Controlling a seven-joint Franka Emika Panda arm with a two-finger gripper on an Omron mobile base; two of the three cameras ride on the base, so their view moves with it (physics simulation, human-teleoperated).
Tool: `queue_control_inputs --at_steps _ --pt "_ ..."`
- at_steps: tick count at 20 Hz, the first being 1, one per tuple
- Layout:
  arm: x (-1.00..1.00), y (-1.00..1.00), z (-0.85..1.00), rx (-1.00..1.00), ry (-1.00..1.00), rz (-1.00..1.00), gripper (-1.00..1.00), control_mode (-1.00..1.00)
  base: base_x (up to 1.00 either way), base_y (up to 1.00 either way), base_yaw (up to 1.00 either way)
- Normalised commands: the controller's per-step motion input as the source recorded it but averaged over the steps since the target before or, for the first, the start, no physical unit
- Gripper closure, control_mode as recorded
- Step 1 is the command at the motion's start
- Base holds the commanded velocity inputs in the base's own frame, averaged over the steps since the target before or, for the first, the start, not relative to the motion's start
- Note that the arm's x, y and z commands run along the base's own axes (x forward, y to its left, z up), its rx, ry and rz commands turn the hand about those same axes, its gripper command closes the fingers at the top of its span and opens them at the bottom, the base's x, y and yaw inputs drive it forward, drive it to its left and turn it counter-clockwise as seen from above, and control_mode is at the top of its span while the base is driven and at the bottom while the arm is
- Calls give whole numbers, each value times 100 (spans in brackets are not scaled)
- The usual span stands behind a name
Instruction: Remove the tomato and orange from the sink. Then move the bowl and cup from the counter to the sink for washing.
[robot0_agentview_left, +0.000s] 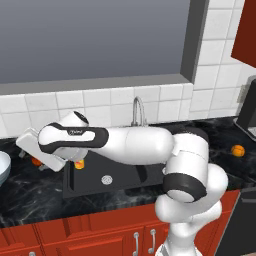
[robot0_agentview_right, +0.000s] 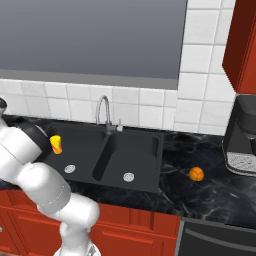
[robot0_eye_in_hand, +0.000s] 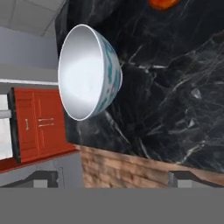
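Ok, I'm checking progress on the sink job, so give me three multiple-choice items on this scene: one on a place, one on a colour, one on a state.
1. Where is the orange?
A. on the counter
B. on the floor
C. on the windowsill

2. What colour is the cup?
A. green
B. white
C. yellow

3. How is the end effector?
A. shut on a spoon
B. open, holding nothing
C. shut on a plate

Key: 1 A, it lies on the black marble right of the basins. 2 C, its body is yellow. 3 B, the hand view shows the tips wide apart with nothing between them.
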Motion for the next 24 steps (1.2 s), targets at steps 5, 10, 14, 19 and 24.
queue_control_inputs --at_steps 5,10,14,19,24 --pt "11 7 -9 0 12 -5 -100 -100 0 0 0" --pt "13 5 -7 0 9 -2 -100 -100 0 0 0" --pt "12 9 -8 -3 5 0 -100 -100 0 0 0" --pt "10 13 -7 -8 0 0 -100 -100 0 0 0" --pt "9 12 -3 -11 0 0 -100 -100 0 0 0"
